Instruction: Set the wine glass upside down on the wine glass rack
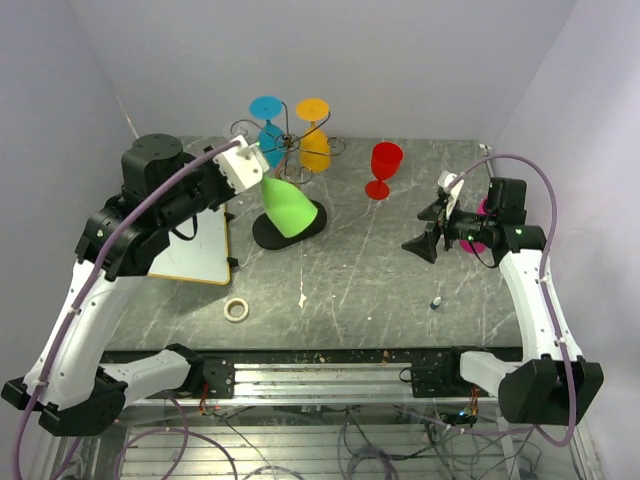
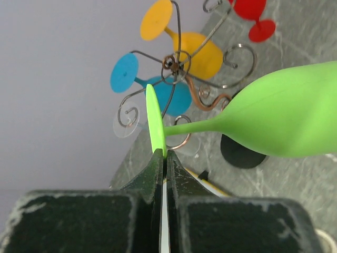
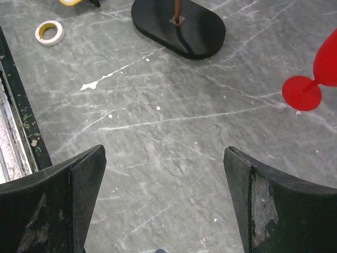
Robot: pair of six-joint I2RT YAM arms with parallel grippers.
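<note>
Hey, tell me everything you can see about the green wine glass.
The green glass is opaque bright green and plastic-looking, with a rounded bowl, thin stem and flat disc foot. The left end effector is shut on the foot's edge, holding it tilted in mid-air beside the rack, bowl above its black base. Contact with the scrolls is unclear.

walls (image 1: 420, 60): plain, pale lilac-grey | tabletop (image 1: 370, 280): dark grey marbled, white scuffs | light: even, soft
</note>
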